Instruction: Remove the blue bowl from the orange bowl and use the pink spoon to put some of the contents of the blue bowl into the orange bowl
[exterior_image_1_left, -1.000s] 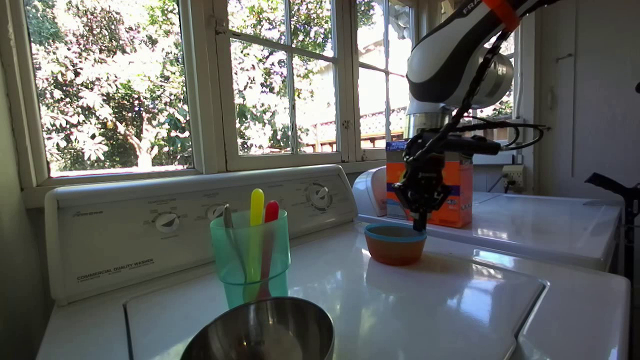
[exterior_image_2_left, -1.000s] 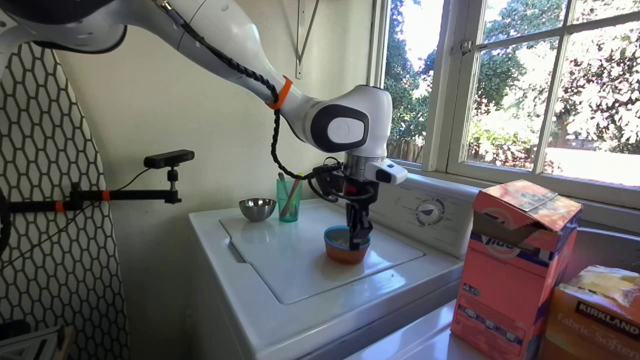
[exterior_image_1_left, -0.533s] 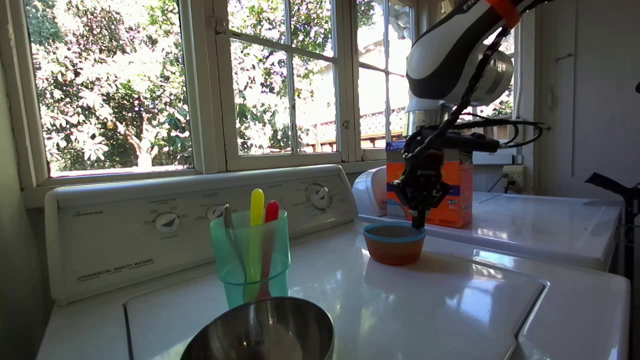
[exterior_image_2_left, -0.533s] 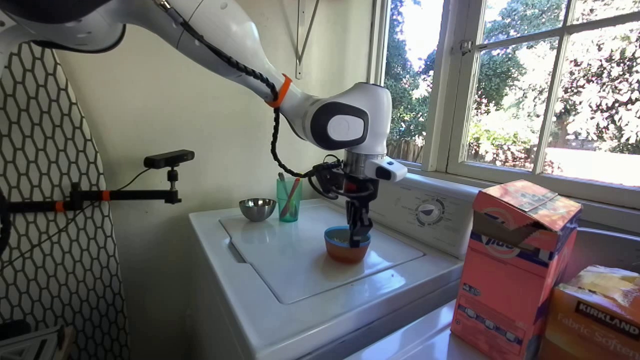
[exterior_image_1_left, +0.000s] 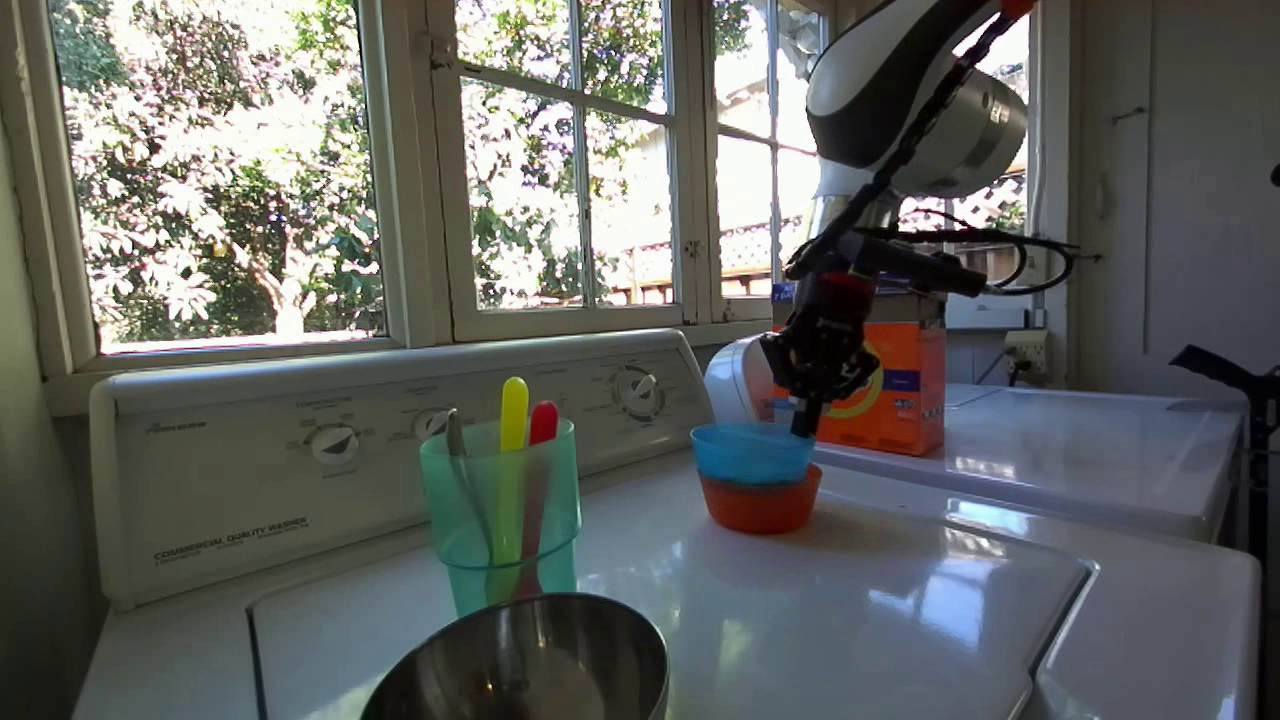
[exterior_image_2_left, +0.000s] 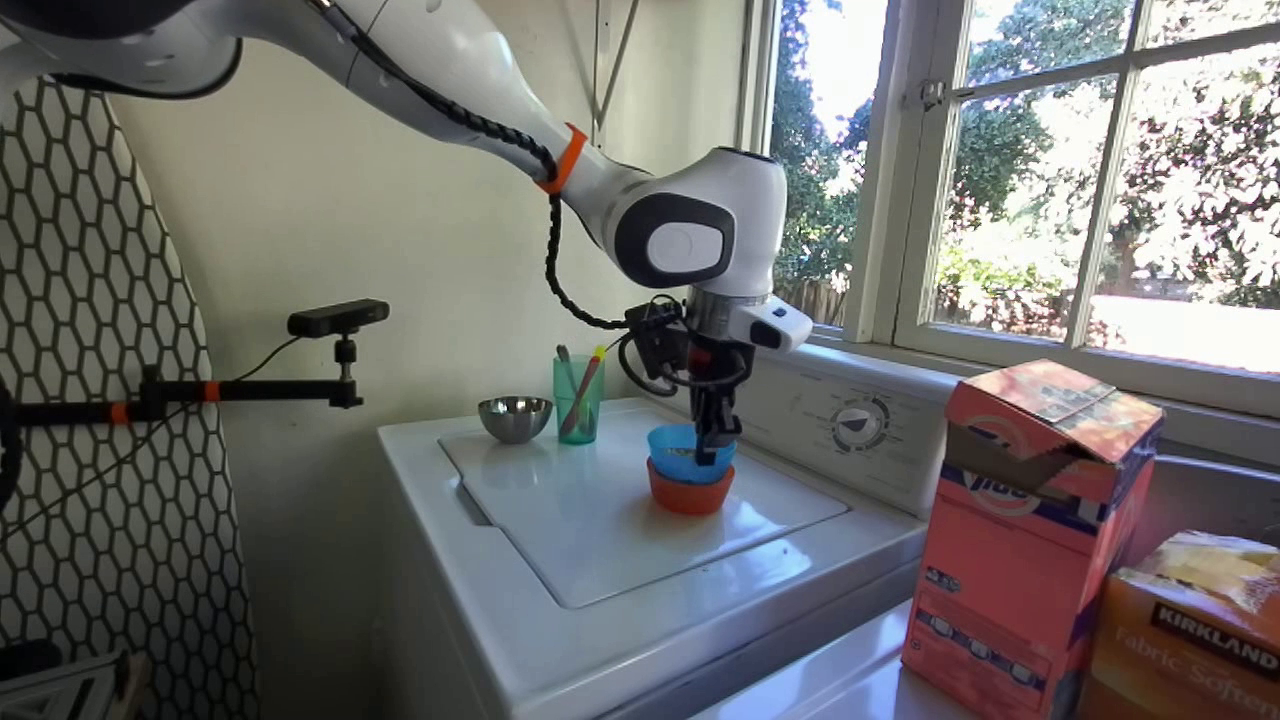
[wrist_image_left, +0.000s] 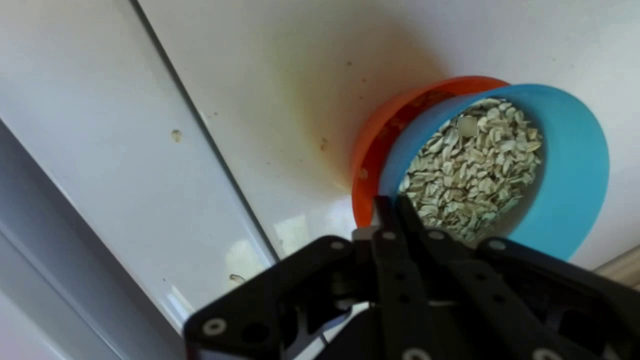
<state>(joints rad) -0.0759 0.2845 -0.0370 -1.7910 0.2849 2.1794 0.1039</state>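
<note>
- The washer (exterior_image_2_left: 440, 600) is our stage, its flat lid (exterior_image_2_left: 590, 530) offering level footing, though a glossy, probably slippery one.
- Above it hangs the arm (exterior_image_2_left: 745, 220), wrist aimed down so the gripper (wrist_image_left: 392, 205) can work a rim from overhead.
- On the neighbouring machine (exterior_image_1_left: 1080, 440) stands a tall cardboard box (exterior_image_2_left: 985, 590), well apart, so no trouble there, I'd judge.
- A steel bowl (exterior_image_2_left: 513, 425) sits just beside the green cup (exterior_image_1_left: 564, 500); the task gives it no part.
- That cup holds the yellow utensil (exterior_image_1_left: 513, 410) and grey utensil (exterior_image_1_left: 456, 434) on end, handy for a pinch from above.
- Orange bowl (exterior_image_1_left: 758, 508): upright on the lid, beneath its partner, the receiver for the scoop to come.
- And the blue bowl (exterior_image_1_left: 750, 458), the star! Its rim stands well above the orange rim in both exterior views; this looks like the unstacking step. Whether the base touches orange, the angles leave me guessing.
- The pink spoon (exterior_image_1_left: 543, 424) stands in the cup, untouched; its turn should come once blue is set down beside orange.
- Now the fingers (wrist_image_left: 411, 217): drawn together, just the wall's thickness between them, pinching the blue rim, one inside, one outside. Neat on thin plastic, but one-sided, so the far edge could sag.
- Pale flakes (wrist_image_left: 475, 172) fill the bottom of the blue bowl, the reason to carry it level: a dip might spill them.
</note>
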